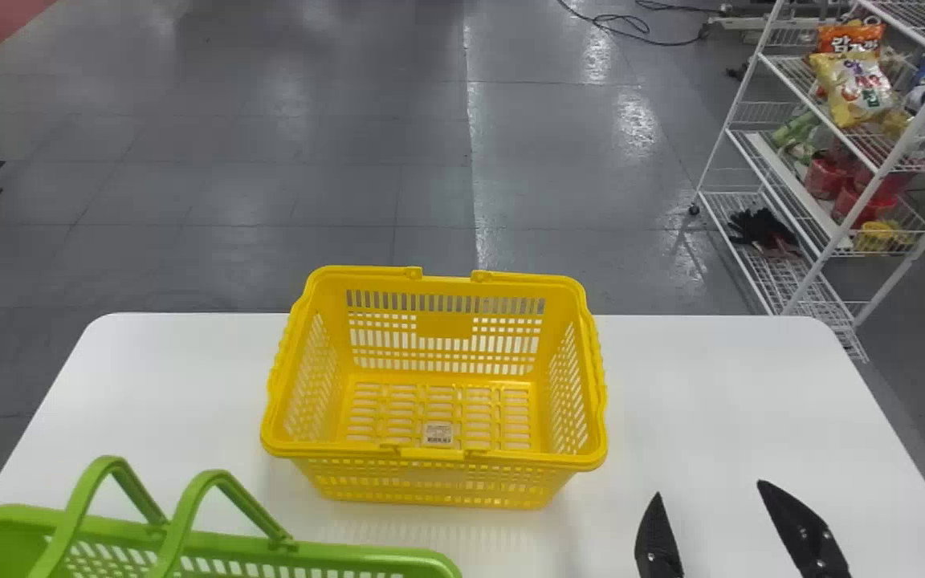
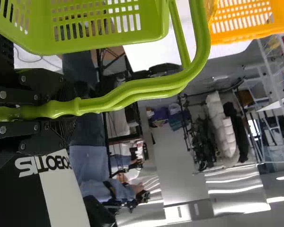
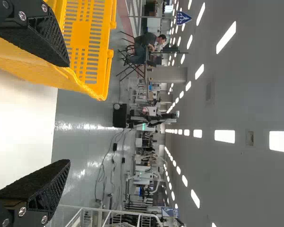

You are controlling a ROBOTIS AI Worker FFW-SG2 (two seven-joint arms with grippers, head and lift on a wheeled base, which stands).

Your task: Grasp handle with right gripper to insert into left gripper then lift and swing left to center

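Your left gripper (image 2: pixel 72 108) pinches the paired green handles (image 2: pixel 142 90); judge the insertion step complete. Your right gripper (image 1: pixel 710 491) has its fingers spread, holding nothing, right of the yellow basket (image 1: pixel 334 450). The green basket (image 1: pixel 350 554) is at near left; its clearance above the table (image 1: pixel 703 401) cannot be determined. Remaining for you: confirm lift, then swing to center

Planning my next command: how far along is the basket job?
Handle transfer looks done: the black left gripper is shut on both handles of the green plastic basket; the black right gripper is open, empty. Lifting may be in hand; clearance is unclear. Swing to center looks undone: it's left of the yellow plastic basket.
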